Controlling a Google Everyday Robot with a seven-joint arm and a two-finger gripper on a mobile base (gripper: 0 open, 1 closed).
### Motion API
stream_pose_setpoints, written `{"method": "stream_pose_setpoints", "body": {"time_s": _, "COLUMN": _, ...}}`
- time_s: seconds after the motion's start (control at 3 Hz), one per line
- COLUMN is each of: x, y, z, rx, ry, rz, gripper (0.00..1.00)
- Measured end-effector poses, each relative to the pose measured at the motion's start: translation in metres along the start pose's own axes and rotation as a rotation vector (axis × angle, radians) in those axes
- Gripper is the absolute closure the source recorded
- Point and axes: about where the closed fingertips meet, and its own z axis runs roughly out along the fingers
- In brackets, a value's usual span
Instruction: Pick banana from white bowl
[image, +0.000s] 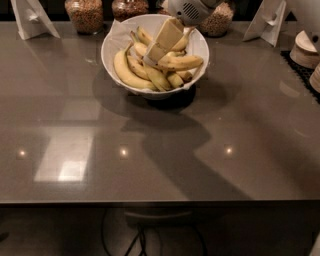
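We judge the pick only begun: the gripper (150, 58) reaches down over the white bowl (114, 36) towards the bananas (125, 72) (whether it has clamped one, we cannot tell), and none is lifted clear yet.

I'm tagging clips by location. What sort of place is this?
Probably a kitchen or break-room counter: a glossy grey countertop, glass jars of dry food along the back, and a white bowl of bananas, over which the gripper reaches.
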Motion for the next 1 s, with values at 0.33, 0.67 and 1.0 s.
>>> {"method": "stream_pose_setpoints", "body": {"time_s": 0.33, "x": 0.005, "y": -0.009, "z": 0.015, "rx": 0.000, "ry": -0.010, "rz": -0.012, "gripper": 0.00}}
{"method": "stream_pose_setpoints", "body": {"time_s": 0.67, "x": 0.019, "y": -0.012, "z": 0.022, "rx": 0.000, "ry": 0.009, "rz": 0.004, "gripper": 0.00}}
{"method": "stream_pose_setpoints", "body": {"time_s": 1.0, "x": 0.040, "y": -0.008, "z": 0.024, "rx": -0.001, "ry": 0.044, "rz": 0.036, "gripper": 0.13}}
